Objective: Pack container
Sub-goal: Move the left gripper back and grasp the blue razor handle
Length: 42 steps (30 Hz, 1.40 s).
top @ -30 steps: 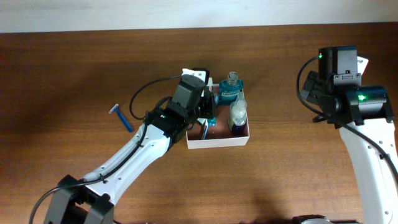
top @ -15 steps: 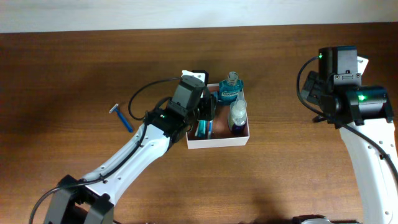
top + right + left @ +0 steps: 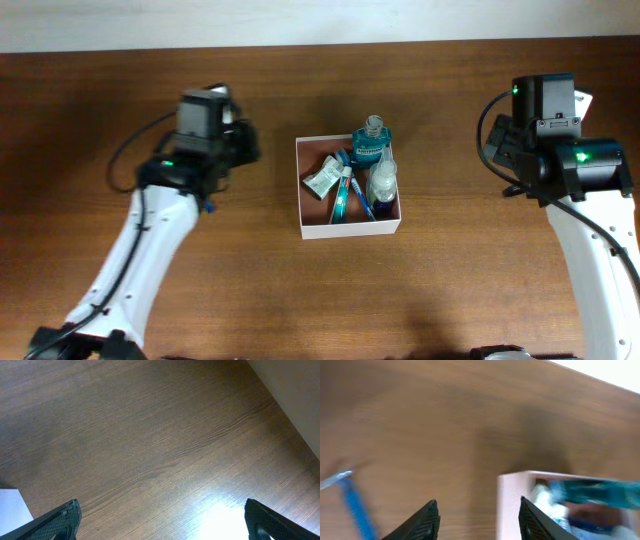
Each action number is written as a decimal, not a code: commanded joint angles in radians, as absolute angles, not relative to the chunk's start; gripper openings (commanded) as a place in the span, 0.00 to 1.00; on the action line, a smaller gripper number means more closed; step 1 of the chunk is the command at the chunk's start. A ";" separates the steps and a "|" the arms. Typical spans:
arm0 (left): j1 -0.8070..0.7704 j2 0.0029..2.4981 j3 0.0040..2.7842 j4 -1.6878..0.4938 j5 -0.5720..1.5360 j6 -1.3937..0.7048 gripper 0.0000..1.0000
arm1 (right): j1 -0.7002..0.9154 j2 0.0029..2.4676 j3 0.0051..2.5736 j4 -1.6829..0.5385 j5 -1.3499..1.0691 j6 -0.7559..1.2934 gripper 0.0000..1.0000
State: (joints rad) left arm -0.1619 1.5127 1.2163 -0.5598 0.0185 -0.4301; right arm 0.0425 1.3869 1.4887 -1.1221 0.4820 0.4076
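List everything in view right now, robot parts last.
container: 1, white walls with a reddish-brown inside, middle of the table
teal bottle: 1, teal, far right corner of the container
clear bottle: 1, clear with a blue base, along the container's right wall
packet: 1, green-white, left side of the container
slim teal item: 1, teal and white, lying in the container's middle; too small to identify
razor: 1, blue handle, on the table left of the container
table: 1, dark brown wood
left gripper: 1, black fingers, open and empty, left of the container
right gripper: 1, black fingers, wide open and empty, over bare table at the right
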 commanded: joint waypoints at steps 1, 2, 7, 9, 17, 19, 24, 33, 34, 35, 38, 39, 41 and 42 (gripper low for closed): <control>-0.087 1.525 1.227 -0.635 0.018 -0.432 0.53 | 0.038 1.387 1.498 -1.119 0.498 0.409 0.99; -0.066 1.542 1.227 -0.668 0.018 -0.432 0.53 | 0.038 1.387 1.498 -1.119 0.498 0.409 0.99; -0.053 1.650 1.227 -0.696 -0.027 -0.432 0.55 | 0.038 1.387 1.498 -1.119 0.498 0.409 0.99; -0.051 1.698 1.227 -0.694 -0.026 -0.432 0.63 | 0.038 1.387 1.498 -1.119 0.498 0.409 0.99; -0.002 1.824 1.227 -0.690 -0.022 -0.468 0.63 | 0.038 1.387 1.498 -1.119 0.498 0.409 0.99; 0.023 1.824 1.227 -0.691 -0.023 -0.478 0.64 | 0.038 1.387 1.498 -1.119 0.498 0.409 0.99; 0.044 1.825 1.227 -0.696 -0.023 -0.478 0.63 | 0.038 1.387 1.498 -1.119 0.498 0.409 0.99; 0.044 1.889 1.227 -0.670 -0.023 -0.528 0.59 | 0.038 1.387 1.498 -1.119 0.498 0.409 0.99; 0.044 1.903 1.227 -0.664 -0.022 -0.527 0.53 | 0.038 1.387 1.498 -1.119 0.498 0.409 0.99; 0.044 1.914 1.227 -0.662 -0.023 -0.527 0.51 | 0.038 1.387 1.498 -1.119 0.498 0.409 0.99; 0.044 1.934 1.227 -0.662 -0.023 -0.527 0.50 | 0.038 1.387 1.498 -1.119 0.498 0.409 0.99; 0.044 1.943 1.227 -0.660 -0.023 -0.527 0.50 | 0.038 1.387 1.498 -1.119 0.498 0.409 0.99; 0.044 1.966 1.227 -0.651 -0.023 -0.527 0.51 | 0.038 1.387 1.498 -1.119 0.498 0.409 0.99; 0.044 1.978 1.227 -0.646 -0.023 -0.527 0.51 | 0.038 1.387 1.498 -1.119 0.498 0.409 0.99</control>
State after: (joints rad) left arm 0.0418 1.9305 1.2194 -0.6575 -0.0162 -0.5171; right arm 0.0425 1.3869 1.4887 -1.1221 0.4820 0.4068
